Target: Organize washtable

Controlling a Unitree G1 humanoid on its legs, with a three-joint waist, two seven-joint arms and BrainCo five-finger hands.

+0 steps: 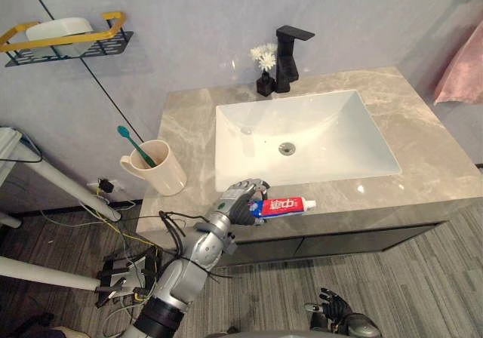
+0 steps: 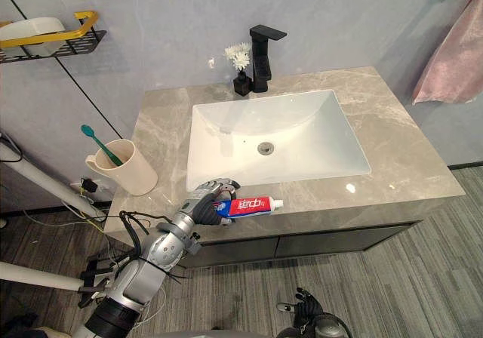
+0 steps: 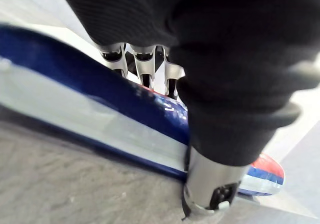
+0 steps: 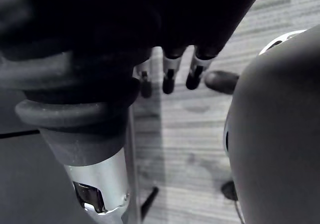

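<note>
A white basin (image 1: 332, 127) with a round metal drain (image 1: 286, 148) is seen below a grey wall (image 1: 189, 29). A black faucet (image 1: 290, 55) is set at its back rim, and just beside it white flowers (image 1: 264, 53) are held in a small black vase (image 1: 264, 84). A black wire shelf (image 1: 72, 49) with a yellow rail is fixed to the wall, and a white dish (image 1: 59, 29) is kept on it. A pink towel (image 1: 462, 70) is hung at the far right. The floor (image 1: 407, 278) is laid with grey planks.
</note>
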